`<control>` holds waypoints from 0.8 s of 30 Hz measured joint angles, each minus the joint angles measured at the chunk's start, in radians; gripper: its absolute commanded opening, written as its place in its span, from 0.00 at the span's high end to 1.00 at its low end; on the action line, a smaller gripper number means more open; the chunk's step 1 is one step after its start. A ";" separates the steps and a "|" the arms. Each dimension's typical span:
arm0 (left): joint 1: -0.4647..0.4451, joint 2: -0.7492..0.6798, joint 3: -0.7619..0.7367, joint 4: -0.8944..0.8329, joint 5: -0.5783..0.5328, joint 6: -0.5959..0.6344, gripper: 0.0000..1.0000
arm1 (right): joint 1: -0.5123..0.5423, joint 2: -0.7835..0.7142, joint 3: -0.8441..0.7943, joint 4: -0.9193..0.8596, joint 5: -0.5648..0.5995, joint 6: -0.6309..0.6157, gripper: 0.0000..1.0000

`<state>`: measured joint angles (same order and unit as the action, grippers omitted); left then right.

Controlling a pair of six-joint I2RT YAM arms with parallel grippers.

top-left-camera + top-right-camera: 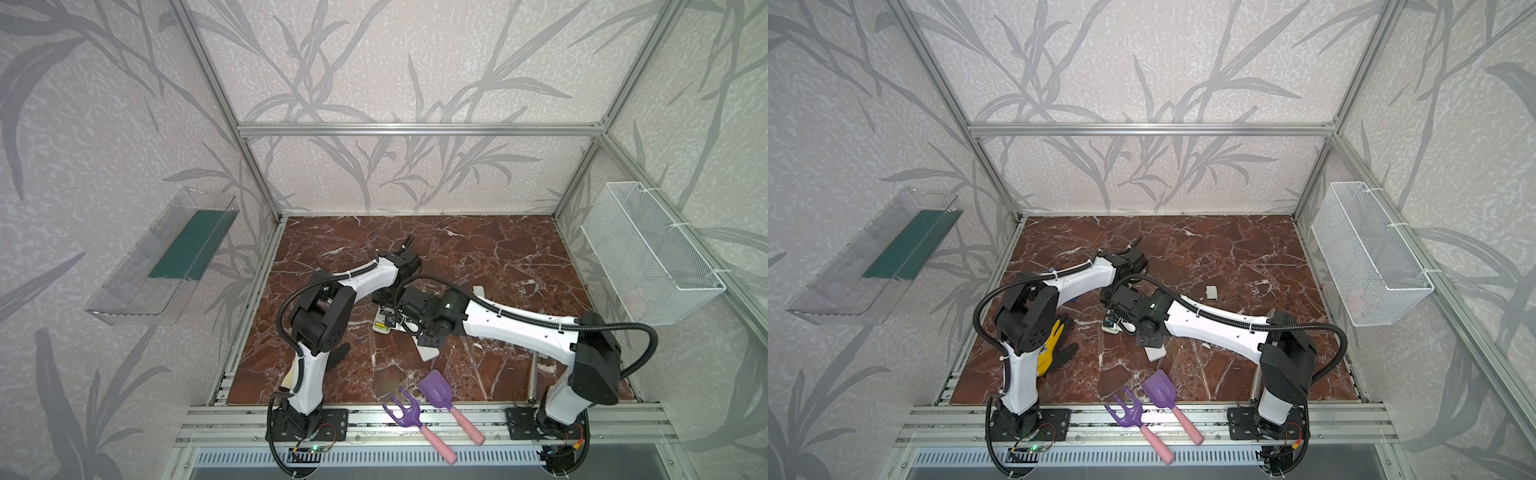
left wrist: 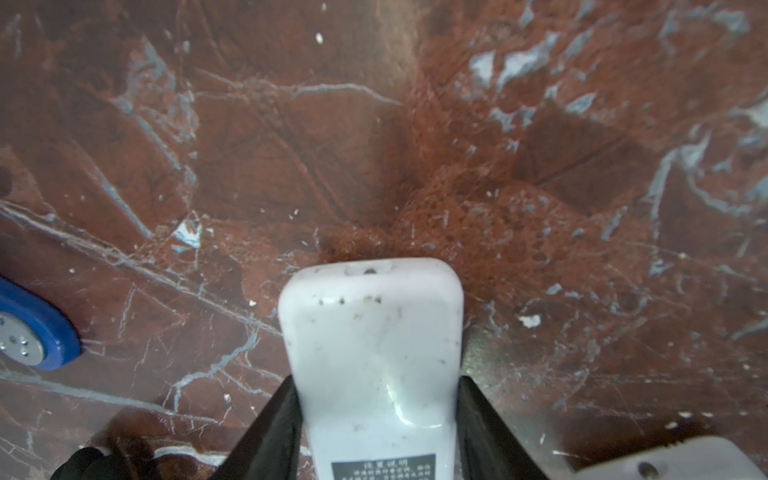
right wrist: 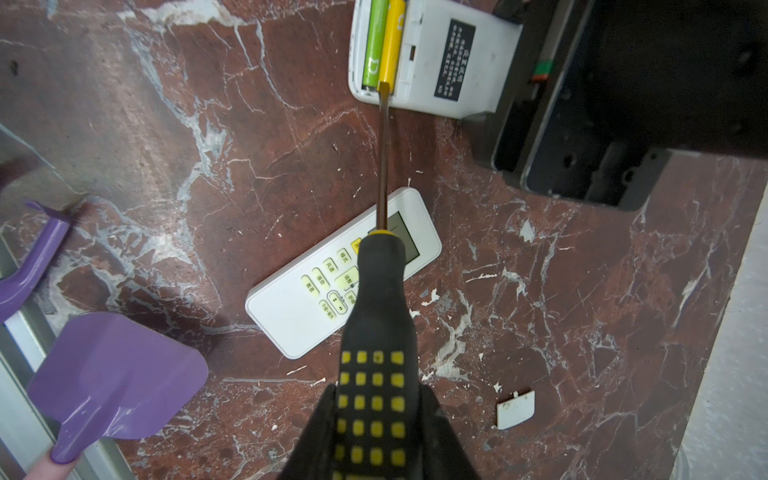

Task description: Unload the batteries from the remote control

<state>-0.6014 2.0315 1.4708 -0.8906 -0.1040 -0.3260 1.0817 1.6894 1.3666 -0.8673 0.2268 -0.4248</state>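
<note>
My left gripper (image 2: 376, 392) is shut on a white remote control (image 2: 370, 353) that lies back up on the marble table; in a top view this remote (image 1: 384, 325) shows between the two wrists. Its compartment is open, and two batteries lie side by side in it, one lime-green (image 3: 375, 41) and one yellower (image 3: 392, 41). My right gripper (image 3: 376, 401) is shut on the yellow-and-black handle of a screwdriver (image 3: 378, 328). The screwdriver's flat tip (image 3: 384, 86) rests at the end of the batteries, at the compartment's edge.
A second white remote (image 3: 311, 307) lies face up under the screwdriver shaft. A loose battery cover (image 3: 515, 409) lies apart on the table. A purple shovel (image 1: 436, 386) and rake (image 1: 405, 411) sit at the front edge. A yellow-black glove (image 1: 1054, 345) lies by the left arm.
</note>
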 measured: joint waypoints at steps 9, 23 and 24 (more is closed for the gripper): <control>0.000 0.000 0.000 0.000 0.000 0.000 0.46 | 0.000 0.004 0.013 -0.028 0.008 -0.013 1.00; -0.008 0.003 0.003 -0.003 -0.008 0.000 0.46 | 0.000 0.053 0.085 -0.084 0.016 -0.021 1.00; -0.009 0.005 0.007 -0.006 -0.010 0.000 0.46 | 0.001 0.058 0.093 -0.090 0.017 -0.022 1.00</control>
<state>-0.6102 2.0365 1.4776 -0.8967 -0.1143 -0.3256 1.0828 1.7477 1.4597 -0.9573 0.2436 -0.4469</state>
